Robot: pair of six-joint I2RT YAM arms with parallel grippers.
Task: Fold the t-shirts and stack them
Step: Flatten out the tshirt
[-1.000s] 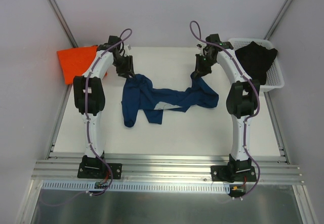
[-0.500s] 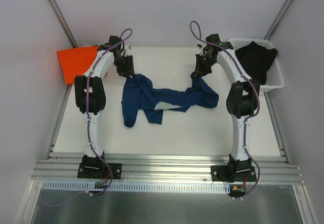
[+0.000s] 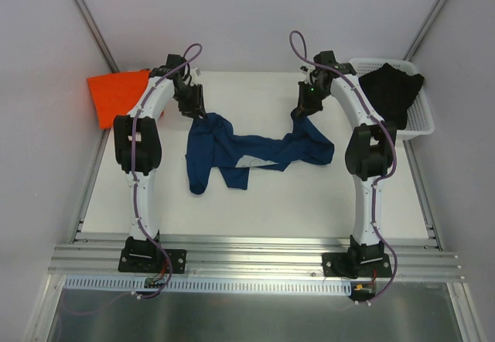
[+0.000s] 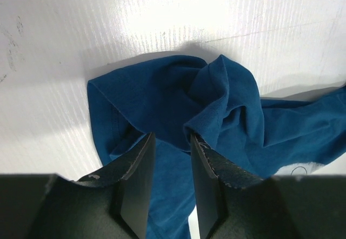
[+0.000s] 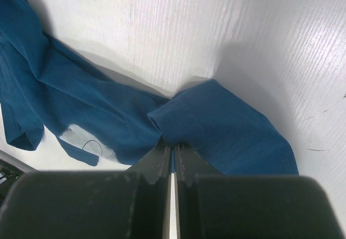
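The navy t-shirt (image 3: 247, 152) lies crumpled and stretched across the middle of the table, with a bit of its pale print (image 5: 81, 139) showing. My left gripper (image 3: 195, 114) is over the shirt's far left end. In the left wrist view its jaws (image 4: 172, 136) stand open, astride bunched navy cloth (image 4: 157, 93), and a fold touches the right fingertip. My right gripper (image 5: 173, 148) is shut on a fold at the shirt's far right end (image 5: 227, 125). The orange t-shirt (image 3: 116, 94) lies folded at the table's far left corner.
A white basket (image 3: 421, 121) stands at the far right with a black garment (image 3: 394, 87) draped over it. The table's metal rail (image 3: 247, 249) runs along the near edge by the arm bases.
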